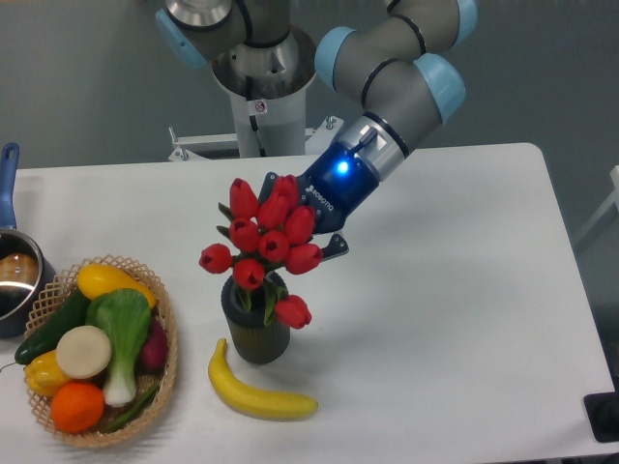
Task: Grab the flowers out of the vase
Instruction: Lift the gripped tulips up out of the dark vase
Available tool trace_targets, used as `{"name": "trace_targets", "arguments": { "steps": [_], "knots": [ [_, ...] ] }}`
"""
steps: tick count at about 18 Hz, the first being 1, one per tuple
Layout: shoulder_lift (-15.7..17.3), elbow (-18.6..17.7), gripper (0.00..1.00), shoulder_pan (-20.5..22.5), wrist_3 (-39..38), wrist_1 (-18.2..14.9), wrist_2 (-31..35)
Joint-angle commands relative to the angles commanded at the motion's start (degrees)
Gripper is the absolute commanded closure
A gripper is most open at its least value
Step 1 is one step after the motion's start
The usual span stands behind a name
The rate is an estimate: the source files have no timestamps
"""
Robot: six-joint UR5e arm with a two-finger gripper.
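A bunch of red tulip flowers (263, 242) with green leaves hangs over the dark ribbed vase (255, 331), most buds above its mouth and the stems still reaching down to it. My gripper (302, 239) comes in from the upper right and is shut on the flowers just behind the buds. Its fingers are mostly hidden by the blooms. The vase stands upright on the white table (455, 290).
A yellow banana (256, 392) lies just in front of the vase. A wicker basket (164, 319) of vegetables and fruit sits at the left. At the far left edge is a metal pot (14, 275) with a blue handle.
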Motion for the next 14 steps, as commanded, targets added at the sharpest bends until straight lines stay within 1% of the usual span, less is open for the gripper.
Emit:
{"name": "trace_targets", "arguments": {
  "steps": [4, 7, 11, 14],
  "knots": [
    [0.4, 2.7, 0.65, 1.8, -5.0, -0.1, -2.6],
    [0.4, 4.7, 0.65, 2.5, -6.6, -0.1, -3.7],
    [0.4, 6.2, 0.65, 4.8, -9.0, -0.1, -7.3],
    [0.2, 8.6, 0.65, 5.8, -12.2, -0.1, -7.4]
  ]
}}
